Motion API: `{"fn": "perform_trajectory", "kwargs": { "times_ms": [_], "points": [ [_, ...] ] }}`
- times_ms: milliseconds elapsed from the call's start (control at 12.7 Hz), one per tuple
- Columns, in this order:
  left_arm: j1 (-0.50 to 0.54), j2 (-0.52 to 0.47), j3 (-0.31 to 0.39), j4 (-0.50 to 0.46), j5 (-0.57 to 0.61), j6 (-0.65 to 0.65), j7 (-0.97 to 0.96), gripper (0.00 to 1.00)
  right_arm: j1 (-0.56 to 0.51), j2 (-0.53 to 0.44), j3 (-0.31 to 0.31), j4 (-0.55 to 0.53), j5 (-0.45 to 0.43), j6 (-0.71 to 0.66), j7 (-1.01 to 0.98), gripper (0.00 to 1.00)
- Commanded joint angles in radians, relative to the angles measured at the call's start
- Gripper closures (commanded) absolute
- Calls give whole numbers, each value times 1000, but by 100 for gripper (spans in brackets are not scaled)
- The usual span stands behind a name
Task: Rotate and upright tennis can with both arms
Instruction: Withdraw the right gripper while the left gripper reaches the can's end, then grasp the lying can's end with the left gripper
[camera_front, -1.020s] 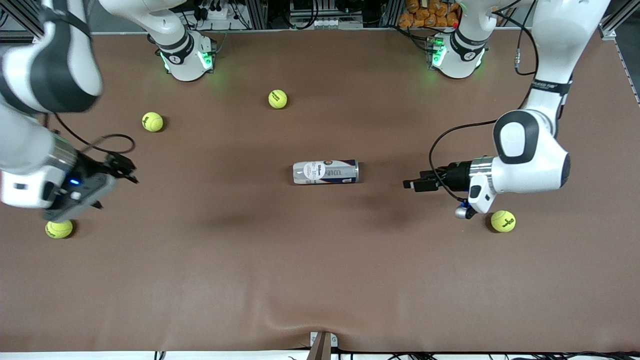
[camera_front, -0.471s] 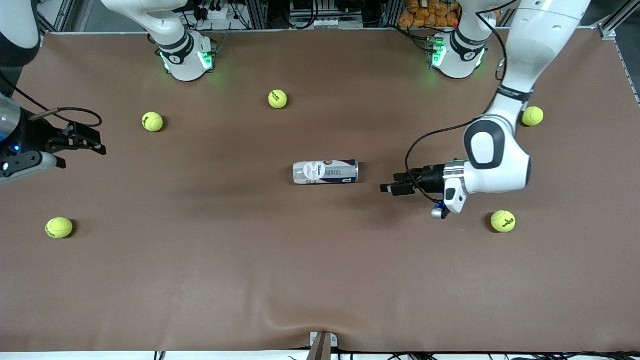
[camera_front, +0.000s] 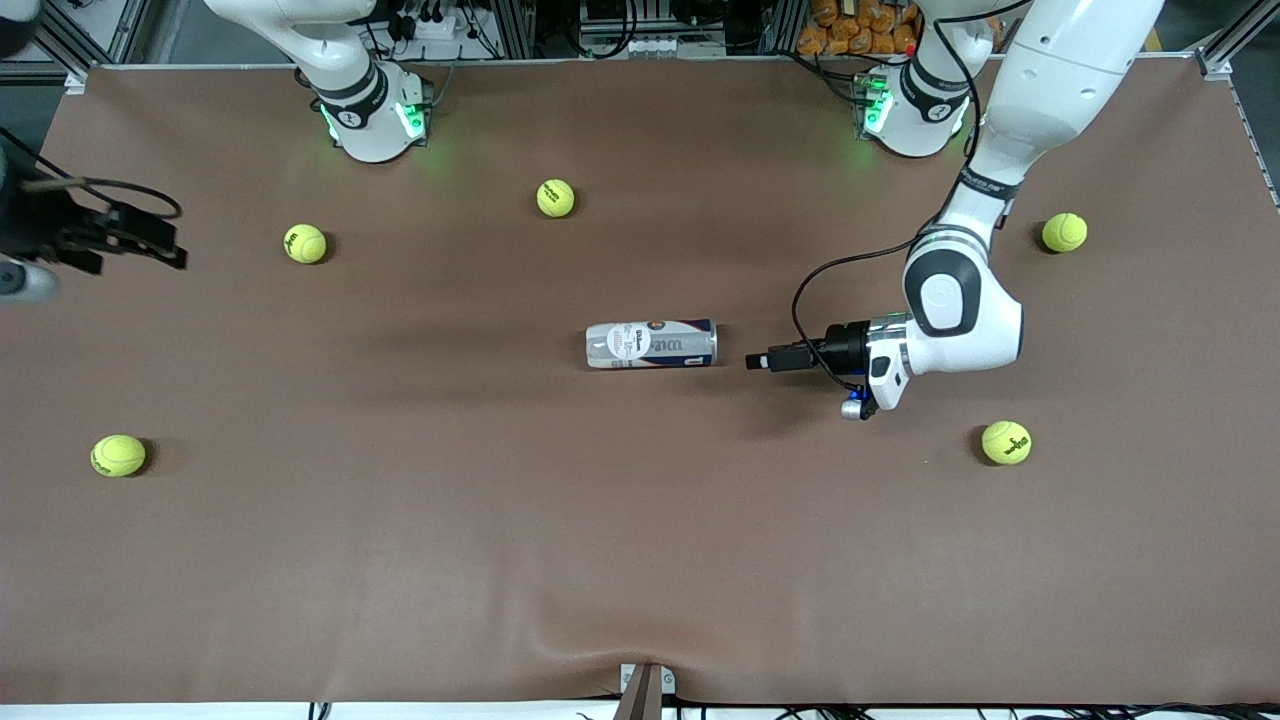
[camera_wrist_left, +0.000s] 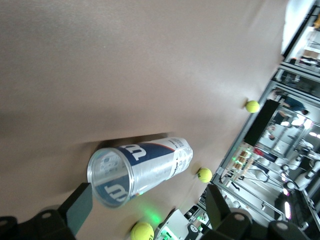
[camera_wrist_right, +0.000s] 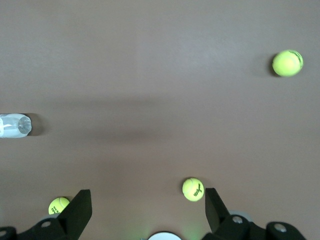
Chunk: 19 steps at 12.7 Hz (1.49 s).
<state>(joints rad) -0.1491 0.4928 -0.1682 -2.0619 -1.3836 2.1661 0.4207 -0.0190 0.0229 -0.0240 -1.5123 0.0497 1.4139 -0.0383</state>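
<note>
Both arms are glossy white shells with dark grey bands at the joints, and each round base (camera_front: 372, 118) glows green. On the left arm (camera_front: 962, 320) there's a rounded white elbow housing with a grey ring, a silver collar, a looping black cable (camera_front: 815, 290), then a black two-finger left hand (camera_front: 758, 360). The right hand (camera_front: 160, 245) is black too, trailing a thin cable.

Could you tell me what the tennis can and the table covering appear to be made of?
The tennis can looks like clear plastic with a glossy printed white and navy label: the left wrist view shows through its open end, which has a silvery, possibly metal, rim. The table covering seems a matte brown leatherette or rubber sheet, judging by its soft wrinkle near the front edge.
</note>
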Motion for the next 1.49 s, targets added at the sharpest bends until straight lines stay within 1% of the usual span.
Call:
{"fn": "perform_trajectory", "kwargs": {
  "times_ms": [0,235,392,549,706,785,863,1099,1177,1256,1413],
  "points": [
    [2,35,-13,-26,-121,8,180,0,-33,-29,16,-19,-16,-21,21,0],
    [3,59,-30,-26,-167,1,243,0,-32,-40,16,-2,-18,-62,118,0],
    [8,66,-47,-27,-170,-9,245,0,-32,-38,18,24,-21,-69,112,0],
    [10,95,-50,-23,-179,-51,254,0,-33,-26,19,55,-21,-67,107,0],
    [9,115,-57,-30,-189,-55,314,0,-30,-24,19,57,-27,-66,110,0],
    [11,131,-57,-30,-190,-80,337,0,-32,-24,21,58,-39,-66,113,0],
    [14,142,-57,-29,-192,-94,351,5,-33,-24,19,67,-44,-67,110,0],
    [10,144,-57,-27,-219,-107,354,6,-30,-15,19,83,-33,-62,110,0],
    [-3,144,-57,-23,-244,-109,354,9,-27,-9,19,83,-25,-59,110,0],
    [-7,145,-59,-21,-265,-109,354,17,-22,-1,21,83,-25,-56,110,0],
    [-4,162,-70,-17,-270,-109,354,29,-24,0,23,83,-25,-56,110,0]
  ]
}}
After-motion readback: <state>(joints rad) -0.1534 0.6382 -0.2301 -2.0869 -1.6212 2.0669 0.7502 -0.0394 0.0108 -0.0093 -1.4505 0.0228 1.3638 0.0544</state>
